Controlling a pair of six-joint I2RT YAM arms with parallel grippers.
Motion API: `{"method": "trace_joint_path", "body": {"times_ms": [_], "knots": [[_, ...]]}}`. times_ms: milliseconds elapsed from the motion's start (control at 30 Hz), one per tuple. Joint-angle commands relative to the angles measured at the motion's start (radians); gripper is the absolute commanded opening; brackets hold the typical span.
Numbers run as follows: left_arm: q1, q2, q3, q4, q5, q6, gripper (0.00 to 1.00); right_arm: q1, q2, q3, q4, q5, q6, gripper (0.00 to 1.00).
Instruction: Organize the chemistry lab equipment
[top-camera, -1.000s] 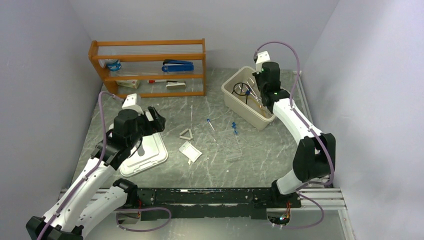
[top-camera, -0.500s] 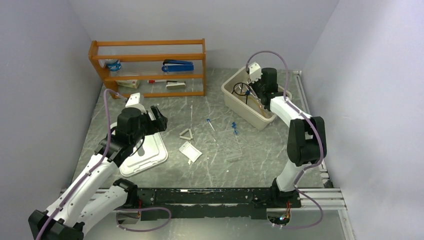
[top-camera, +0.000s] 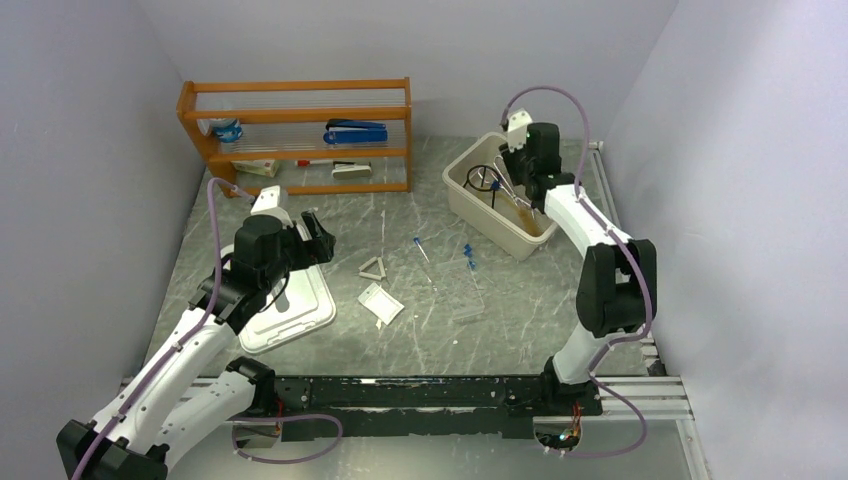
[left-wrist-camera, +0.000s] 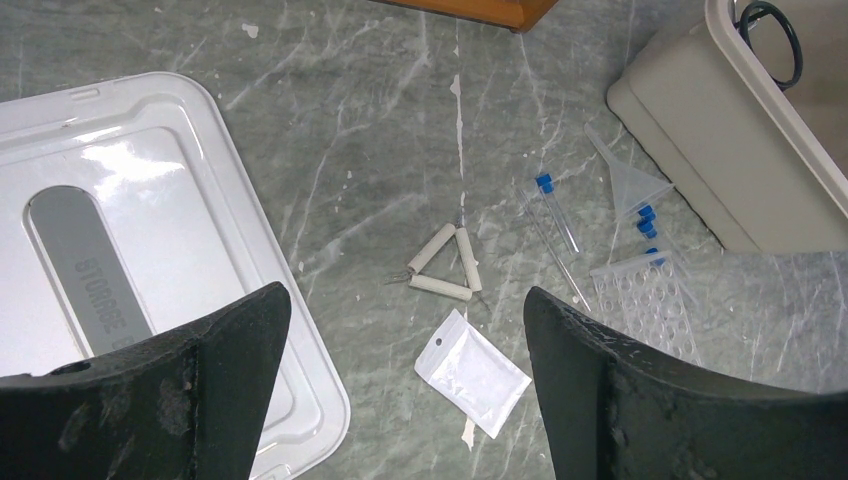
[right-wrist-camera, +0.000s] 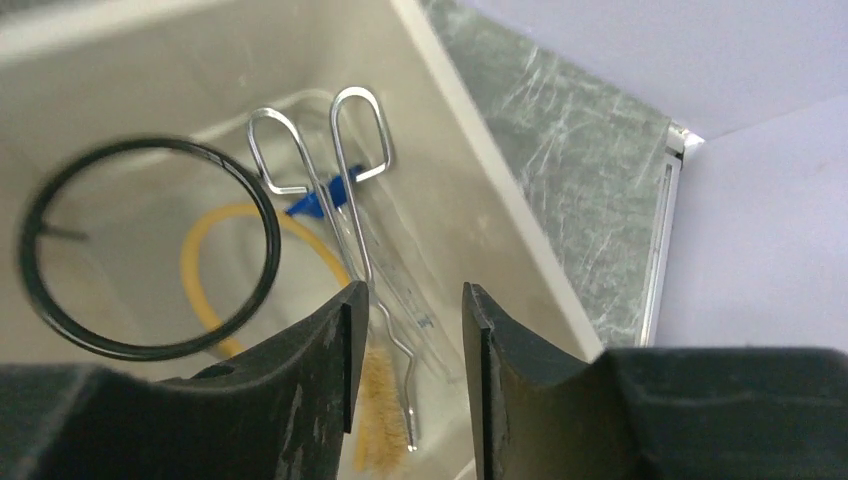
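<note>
Right wrist view: right gripper (right-wrist-camera: 408, 300) parted and empty above the bin (right-wrist-camera: 462, 190), where tongs (right-wrist-camera: 362, 255), ring (right-wrist-camera: 272, 230) and tubing (right-wrist-camera: 190, 260) lie.
Lifting out carelessly could snag ring or tongs and drag them over the rim. The left wrist view shows the left gripper (left-wrist-camera: 402, 300), wide and empty, over the desk (left-wrist-camera: 380, 130), with triangle (left-wrist-camera: 440, 288), packet (left-wrist-camera: 472, 372), tubes (left-wrist-camera: 555, 205) and rack (left-wrist-camera: 645, 300) loose there.

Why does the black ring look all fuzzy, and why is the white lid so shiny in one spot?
Right wrist view: the black ring is soft-edged, probably because it sits so close to the lens, while the metal tongs deeper in the bin look sharper. Left wrist view: light bounces off the glossy white lid, leaving a bright patch. Top view: soft, even light with faint shadows.
</note>
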Motion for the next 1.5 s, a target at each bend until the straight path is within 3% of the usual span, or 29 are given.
{"method": "trace_joint_path", "body": {"times_ms": [0, 133, 367, 500, 733, 1100, 1467], "knots": [[-0.001, -0.013, -0.003, 0.035, 0.019, 0.004, 0.90, 0.030, -0.065, 0.111, -0.147, -0.006, 0.221, 0.45], [-0.001, -0.017, -0.005, 0.036, 0.029, 0.003, 0.90, 0.110, -0.099, 0.112, -0.258, 0.014, 0.379, 0.47], [-0.001, -0.036, -0.004, 0.025, 0.046, 0.009, 0.90, 0.307, -0.150, 0.097, -0.420, 0.054, 0.480, 0.53], [-0.001, -0.039, -0.008, 0.028, 0.068, 0.004, 0.90, 0.376, -0.175, 0.054, -0.429, 0.064, 0.603, 0.54], [-0.001, -0.044, -0.008, 0.024, 0.078, 0.001, 0.91, 0.490, -0.119, -0.071, -0.354, 0.248, 0.995, 0.53], [-0.001, -0.070, -0.003, 0.011, 0.061, 0.003, 0.90, 0.503, -0.004, -0.104, -0.240, 0.526, 1.272, 0.53], [-0.001, -0.068, 0.001, 0.000, 0.013, 0.000, 0.90, 0.499, 0.102, -0.071, -0.263, 0.564, 1.401, 0.51]]}}
